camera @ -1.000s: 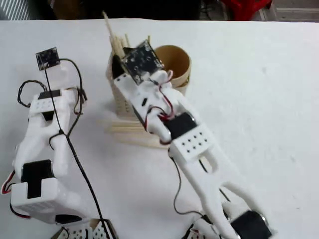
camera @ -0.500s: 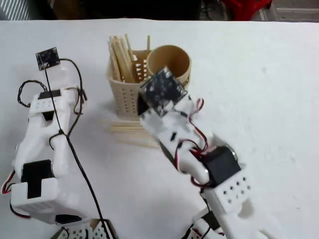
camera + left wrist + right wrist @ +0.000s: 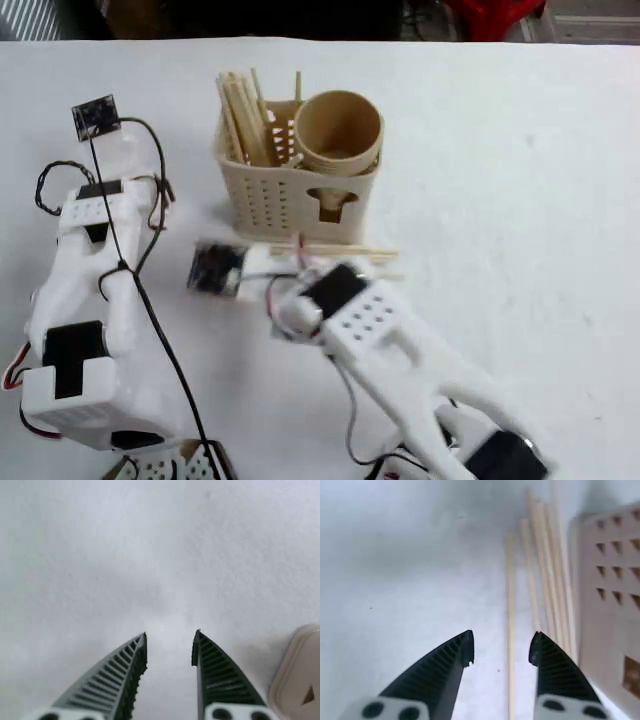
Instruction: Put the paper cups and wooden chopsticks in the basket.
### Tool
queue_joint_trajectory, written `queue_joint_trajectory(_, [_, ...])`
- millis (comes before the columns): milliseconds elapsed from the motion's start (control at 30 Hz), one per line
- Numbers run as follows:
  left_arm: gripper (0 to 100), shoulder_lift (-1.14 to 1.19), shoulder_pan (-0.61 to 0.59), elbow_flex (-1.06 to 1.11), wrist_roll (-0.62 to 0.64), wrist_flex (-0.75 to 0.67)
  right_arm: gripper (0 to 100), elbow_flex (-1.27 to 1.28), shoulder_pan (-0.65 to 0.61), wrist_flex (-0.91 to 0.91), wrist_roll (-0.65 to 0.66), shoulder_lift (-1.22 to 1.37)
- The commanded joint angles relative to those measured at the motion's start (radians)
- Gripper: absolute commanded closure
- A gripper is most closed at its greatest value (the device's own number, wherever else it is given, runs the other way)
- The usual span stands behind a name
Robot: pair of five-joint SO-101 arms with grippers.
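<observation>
Because the right jaws stand released and low over the table (image 3: pixel 395 555), the item nearest to them is a single wooden chopstick (image 3: pixel 510 630). It lies flat in the gap between the two tips, closer to the basket-side jaw than to the other, and nothing is grasped. Just beyond that jaw lie the remaining loose chopsticks (image 3: pixel 546 580), parallel and touching or nearly touching one another. Beyond these, the perforated wall of the basket (image 3: pixel 612 580) runs alongside the line of the jaws.

In the high view, the right arm (image 3: pixel 400 350) is folded down in front of the basket (image 3: pixel 295 195), with the loose chopsticks (image 3: pixel 345 252) on the table against its front wall. Farther off, inside the basket, a paper cup (image 3: pixel 340 128) sits upright, with a bundle of chopsticks (image 3: pixel 245 110) leaning in the compartment beside it.

The left jaws are also released and hold nothing, well away from the work, over bare table (image 3: pixel 150 555).

Probable faults from this position:
- The basket-side jaw may come down on the neighbouring sticks instead of beside the single one, scattering them or wedging them against the basket wall.
- A thin stick gripped off-centre may pivot or slip out on lifting.
- A long stick carried at a tilt may catch the basket rim or the leaning bundle.
- Any sideways travel toward the wall may push the basket.
</observation>
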Motion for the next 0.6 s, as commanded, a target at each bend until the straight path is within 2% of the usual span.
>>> queue_joint_trajectory(0, [83,-0.028,0.015,-0.008,-0.014,-0.012,81.4,0.009,-0.022,-0.120,0.121,0.163])
queue_joint_trajectory(200, [83,-0.028,0.015,-0.009,-0.014,-0.015,81.5,0.006,0.027,-0.298,0.138,0.364])
queue_joint_trajectory(433, [83,-0.028,0.015,-0.008,-0.014,-0.017,81.9,0.002,0.077,-0.361,0.137,0.472])
queue_joint_trajectory(567, [83,-0.028,0.015,-0.009,-0.014,-0.015,90.7,0.002,0.081,-0.361,0.130,0.472])
